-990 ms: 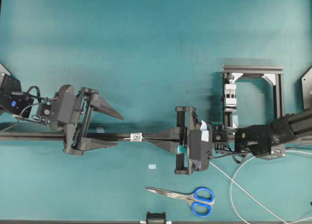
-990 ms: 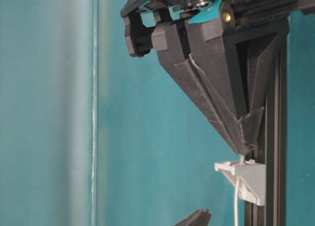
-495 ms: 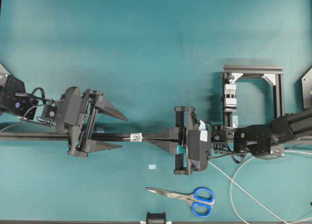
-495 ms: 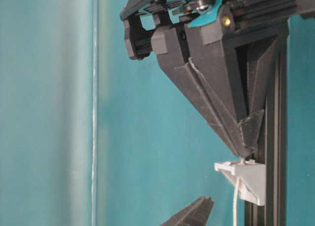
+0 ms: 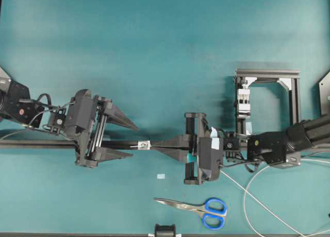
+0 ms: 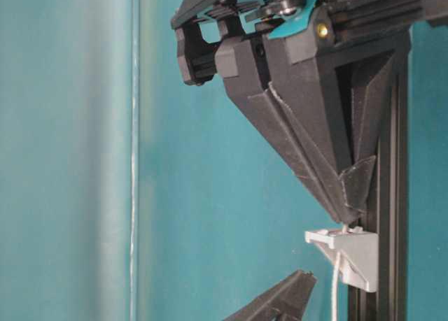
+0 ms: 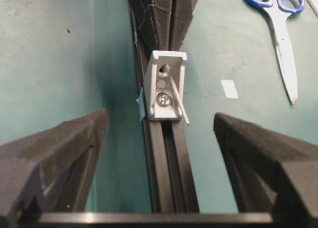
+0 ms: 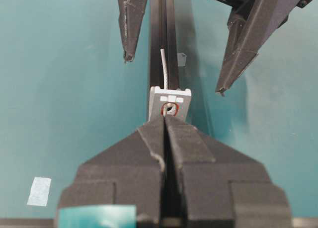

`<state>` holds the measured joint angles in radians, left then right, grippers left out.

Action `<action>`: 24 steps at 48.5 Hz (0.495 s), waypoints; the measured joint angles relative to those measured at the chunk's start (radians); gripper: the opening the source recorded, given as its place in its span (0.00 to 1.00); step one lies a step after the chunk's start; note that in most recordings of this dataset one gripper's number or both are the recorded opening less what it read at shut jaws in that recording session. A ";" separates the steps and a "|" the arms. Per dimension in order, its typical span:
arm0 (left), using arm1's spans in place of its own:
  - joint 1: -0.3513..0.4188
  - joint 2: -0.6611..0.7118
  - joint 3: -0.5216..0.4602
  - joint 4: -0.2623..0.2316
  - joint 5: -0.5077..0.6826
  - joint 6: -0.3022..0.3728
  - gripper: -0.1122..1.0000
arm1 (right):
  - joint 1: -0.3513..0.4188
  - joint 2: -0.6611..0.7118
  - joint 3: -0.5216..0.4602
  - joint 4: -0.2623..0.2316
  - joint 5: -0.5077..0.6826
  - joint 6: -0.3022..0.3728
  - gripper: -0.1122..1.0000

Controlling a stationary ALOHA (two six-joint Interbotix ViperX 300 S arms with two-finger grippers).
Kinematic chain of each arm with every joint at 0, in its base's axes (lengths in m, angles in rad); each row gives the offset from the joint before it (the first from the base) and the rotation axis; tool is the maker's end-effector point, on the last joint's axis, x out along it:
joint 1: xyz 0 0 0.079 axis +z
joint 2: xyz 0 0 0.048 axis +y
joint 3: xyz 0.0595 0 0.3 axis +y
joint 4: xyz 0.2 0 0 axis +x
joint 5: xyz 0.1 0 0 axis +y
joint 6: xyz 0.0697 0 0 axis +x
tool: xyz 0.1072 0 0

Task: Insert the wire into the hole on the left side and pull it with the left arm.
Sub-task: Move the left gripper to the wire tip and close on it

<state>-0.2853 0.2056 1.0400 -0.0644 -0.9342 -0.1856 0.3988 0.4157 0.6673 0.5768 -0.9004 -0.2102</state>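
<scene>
- Wire [image 7: 178,100] tip is through the hole [image 8: 169,109] of the small silver block [image 7: 165,84] on the black rail [image 7: 166,163] — a short stiff stub sticks out on the left end effector's side, angled slightly off the rail line.
- Right end effector [image 5: 160,145] — fingers pressed together, tips right up against the block's far face, apparently pinching the wire there; the grip point itself is hidden behind the block.
- Left end effector [image 5: 129,141] — fingers apart, about half spread, one on each side of the rail; the stub's free end reaches just in between the fingertips [image 8: 128,51], not touched.
- Rest of the wire trails off behind the right end effector in loose loops [image 5: 258,195] on the desk [image 5: 154,51].
- Risk: the stub is short and thin — if the left fingers close too far back from the block they meet on air or on the rail.
- Risk: stub is off-centre and tilted; one finger landing first could push it sideways or back through the hole.
- Risk: fingers straddle the rail, so closing low may jam on the rail edges and stop short of the wire.
- Risk: pulling while the right end effector is clamped on the wire would make it slip from the left grip or strain the block's mount.
- Risk: loops behind could snag on the right arm or the scissors [image 5: 198,207] near it once the pull begins — judged low but possible.
</scene>
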 measured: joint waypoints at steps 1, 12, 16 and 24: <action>0.000 0.002 -0.002 0.000 0.000 0.000 0.38 | 0.000 0.000 0.000 -0.002 -0.002 0.000 0.13; 0.000 0.002 -0.008 -0.002 0.017 -0.003 0.05 | 0.000 0.000 0.000 -0.002 0.002 0.002 0.13; 0.000 0.002 -0.009 0.000 0.025 -0.003 0.01 | 0.000 0.000 0.002 -0.002 0.008 0.003 0.13; 0.000 0.002 -0.009 0.000 0.028 -0.003 0.01 | 0.000 0.000 0.000 -0.002 0.009 0.006 0.13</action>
<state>-0.2853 0.2071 1.0308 -0.0644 -0.9066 -0.1887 0.3988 0.4157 0.6673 0.5752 -0.8912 -0.2040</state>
